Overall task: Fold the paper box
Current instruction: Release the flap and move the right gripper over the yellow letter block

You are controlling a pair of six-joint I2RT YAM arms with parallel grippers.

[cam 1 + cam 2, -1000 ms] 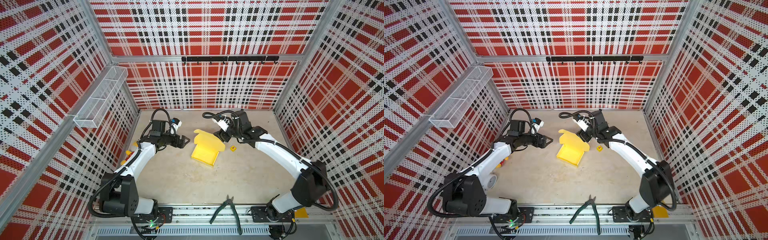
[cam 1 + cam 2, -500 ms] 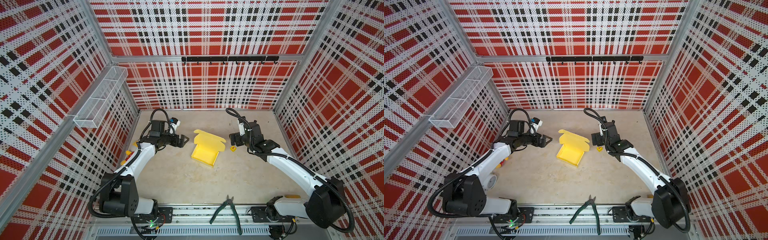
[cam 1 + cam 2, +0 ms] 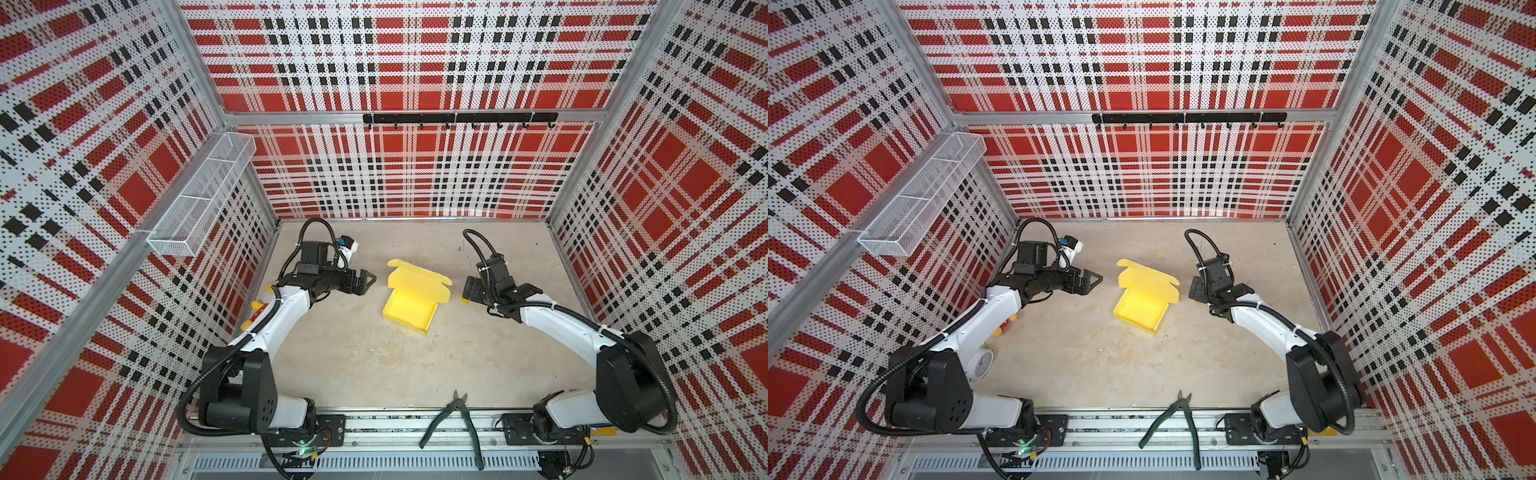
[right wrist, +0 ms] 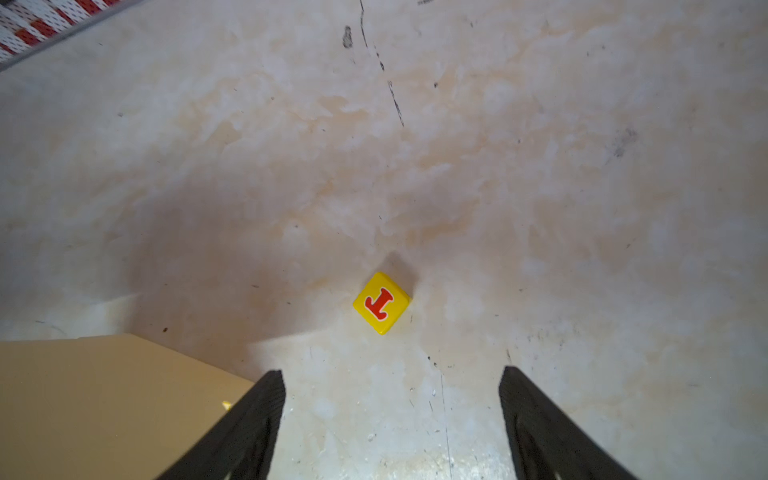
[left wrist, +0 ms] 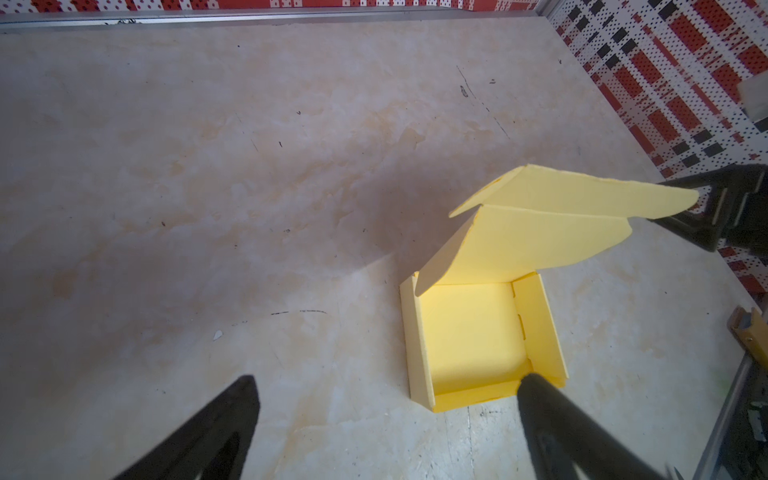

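My left gripper (image 5: 388,381) and right gripper (image 4: 391,372) both stand spread; the right wrist view cuts off the pale yellow cardboard box (image 5: 469,332).

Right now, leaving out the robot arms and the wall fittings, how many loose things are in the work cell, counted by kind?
Paper box: 1
Small cube: 1
Pliers: 1
Yellow and red toy, partly hidden: 1
Round white dial, partly hidden: 1
Orange-yellow piece, partly hidden: 1
Total: 6
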